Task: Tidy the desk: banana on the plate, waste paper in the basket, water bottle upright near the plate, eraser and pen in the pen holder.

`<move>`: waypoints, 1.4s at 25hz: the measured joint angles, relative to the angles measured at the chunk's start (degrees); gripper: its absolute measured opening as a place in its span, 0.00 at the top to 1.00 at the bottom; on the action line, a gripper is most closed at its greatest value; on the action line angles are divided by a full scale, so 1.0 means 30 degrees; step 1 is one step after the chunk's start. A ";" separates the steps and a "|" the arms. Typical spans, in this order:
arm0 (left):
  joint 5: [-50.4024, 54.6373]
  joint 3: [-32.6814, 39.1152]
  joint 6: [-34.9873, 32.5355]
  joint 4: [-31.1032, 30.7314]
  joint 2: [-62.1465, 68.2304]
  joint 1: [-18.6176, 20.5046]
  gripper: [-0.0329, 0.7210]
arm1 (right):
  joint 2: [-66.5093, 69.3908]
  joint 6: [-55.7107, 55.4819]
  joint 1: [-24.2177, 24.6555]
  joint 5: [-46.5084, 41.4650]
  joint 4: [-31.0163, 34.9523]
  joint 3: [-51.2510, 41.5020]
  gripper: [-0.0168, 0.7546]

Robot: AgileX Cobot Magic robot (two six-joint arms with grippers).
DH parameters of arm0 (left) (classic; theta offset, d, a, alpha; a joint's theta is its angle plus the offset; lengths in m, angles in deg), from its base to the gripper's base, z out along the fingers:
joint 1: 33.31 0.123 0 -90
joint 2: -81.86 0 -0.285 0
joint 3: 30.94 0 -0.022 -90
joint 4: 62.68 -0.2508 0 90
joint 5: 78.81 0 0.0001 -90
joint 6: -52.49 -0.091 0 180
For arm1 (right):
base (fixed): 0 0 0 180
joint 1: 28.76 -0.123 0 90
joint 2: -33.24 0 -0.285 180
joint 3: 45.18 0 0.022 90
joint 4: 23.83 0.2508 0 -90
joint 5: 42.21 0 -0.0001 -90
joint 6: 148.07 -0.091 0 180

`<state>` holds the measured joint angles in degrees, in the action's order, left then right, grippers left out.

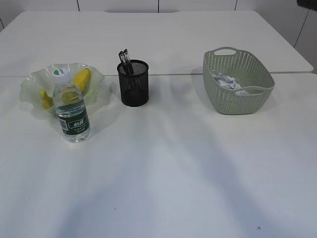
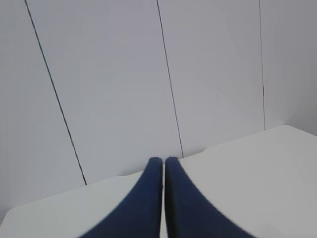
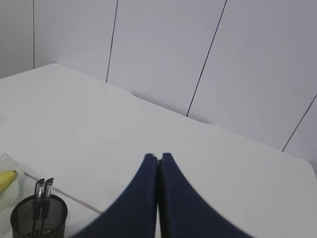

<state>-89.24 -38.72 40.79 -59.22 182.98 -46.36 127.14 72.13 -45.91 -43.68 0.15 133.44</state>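
Note:
A yellow banana [image 1: 81, 78] lies on the wavy clear plate [image 1: 29, 82] at the left. A water bottle [image 1: 72, 111] with a green label stands upright just in front of the plate. A black mesh pen holder [image 1: 133, 83] holds pens [image 1: 124, 60]; it also shows in the right wrist view [image 3: 38, 218]. White waste paper [image 1: 227, 82] lies in the green basket [image 1: 237, 82] at the right. The eraser is not visible. My left gripper [image 2: 164, 159] is shut and empty. My right gripper [image 3: 158, 157] is shut and empty. Neither gripper shows in the exterior view.
The white table [image 1: 173, 168] stretches in front of the objects. A second white table [image 1: 163, 34] adjoins behind, with panelled wall beyond it in both wrist views.

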 joint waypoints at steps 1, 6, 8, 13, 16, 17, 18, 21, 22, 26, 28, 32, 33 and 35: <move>0.0161 0.0094 -0.0031 0.0000 -0.0274 0.0042 0.99 | -0.0343 0.0099 0.0000 -0.0006 0.0000 -0.0252 1.00; 0.0841 0.1150 -0.0528 0.0000 -0.1905 0.0442 0.99 | -0.2031 0.0472 0.0000 -0.0118 0.0000 -0.1137 1.00; 0.0918 0.1908 -0.0607 0.0000 -0.2910 0.0824 0.99 | -0.2654 0.0548 0.0000 -0.0312 0.0000 -0.1368 1.00; 0.0960 0.4268 -0.0646 0.0000 -0.5558 0.1967 0.99 | -0.3833 0.0590 0.0000 -0.0478 0.0000 -0.2699 1.00; 0.1029 0.5603 -0.0646 0.0009 -0.7123 0.2348 0.99 | -0.4527 0.0590 0.0000 -0.0553 0.0000 -0.3659 1.00; 0.1068 0.6033 -0.0646 0.0009 -0.7525 0.2390 0.99 | -0.4786 0.0590 0.0000 -0.0553 0.0000 -0.4001 1.00; 0.1113 0.6455 -0.0646 0.0009 -0.7982 0.2404 0.99 | -0.5042 0.0598 0.0000 -0.0553 0.0000 -0.4272 1.00; 0.1342 0.7673 -0.0646 0.0009 -0.9151 0.2404 0.99 | -0.5795 0.0598 0.0000 -0.0672 0.0000 -0.5119 1.00; 0.1342 0.8125 -0.0646 0.0044 -0.9551 0.2404 0.99 | -0.6093 0.0635 0.0000 -0.0709 0.0000 -0.5414 1.00; 0.1381 0.9811 -0.0646 0.0164 -1.1325 0.2404 0.99 | -0.7249 0.0635 0.0000 -0.1207 0.0000 -0.6553 1.00; 0.1381 1.0857 -0.0646 0.0199 -1.2318 0.2404 0.99 | -0.7880 0.0635 0.0000 -0.1604 0.0000 -0.7005 1.00; 0.1418 1.3073 -0.0646 0.0205 -1.4506 0.2404 0.99 | -0.9225 0.0635 0.0000 -0.1841 0.0000 -0.8125 1.00; 0.1452 1.3529 -0.0646 0.0239 -1.5064 0.2404 0.99 | -0.9541 0.0635 0.0000 -0.1953 0.0000 -0.8397 1.00; 0.1590 1.4510 -0.0646 0.0237 -1.6075 0.2404 0.99 | -1.0252 0.0635 0.0000 -0.2393 0.0000 -0.8862 1.00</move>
<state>-84.47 4.81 38.85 -58.51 134.75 -39.15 96.38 74.04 -45.91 -50.86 0.15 106.86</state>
